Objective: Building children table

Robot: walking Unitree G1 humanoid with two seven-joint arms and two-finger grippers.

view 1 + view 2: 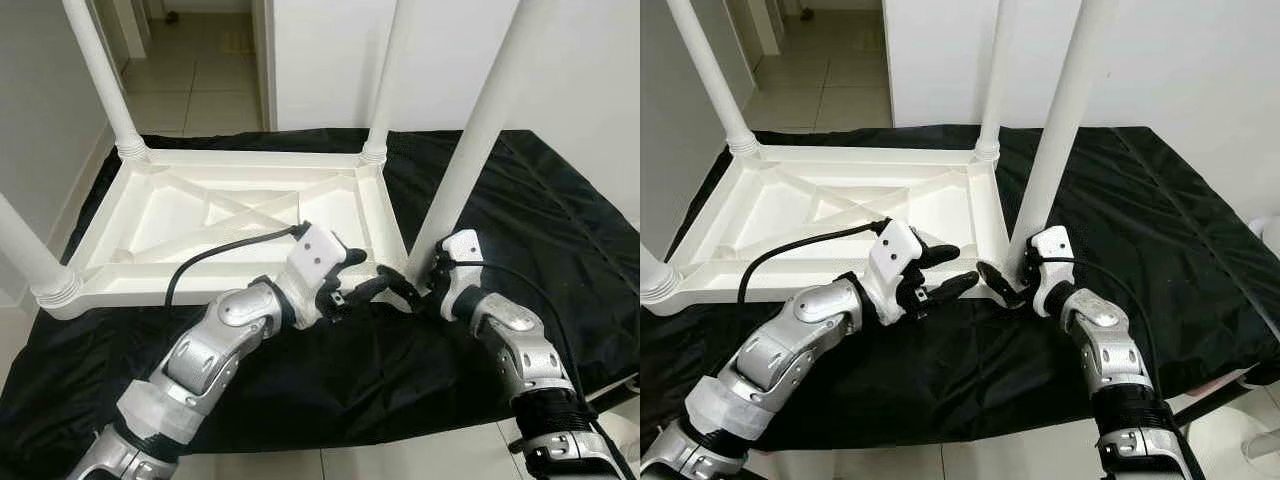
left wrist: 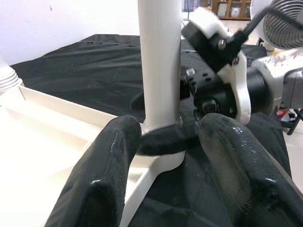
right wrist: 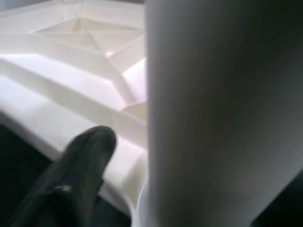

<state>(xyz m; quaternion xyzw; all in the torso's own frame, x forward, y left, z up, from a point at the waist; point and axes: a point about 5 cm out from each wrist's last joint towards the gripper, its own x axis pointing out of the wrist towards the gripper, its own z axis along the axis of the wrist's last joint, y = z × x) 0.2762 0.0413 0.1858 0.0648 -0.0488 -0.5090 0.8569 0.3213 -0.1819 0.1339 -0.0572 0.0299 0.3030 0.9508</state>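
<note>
The upturned white tabletop [image 1: 230, 215] lies on the black cloth [image 1: 560, 230], its near-right corner leg [image 1: 475, 135] standing upright, the right gripper [image 1: 412, 290] open around its base, the left gripper [image 1: 352, 283] parted just beside it.

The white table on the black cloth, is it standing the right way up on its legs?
No, the white table lies upside down on the black cloth, its ribbed underside facing up and its legs pointing upward.

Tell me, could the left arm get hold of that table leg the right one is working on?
Probably yes. The left gripper hangs open just beside the near leg, with nothing between them, though the right gripper is already open around the leg's base, leaving little room there.
</note>
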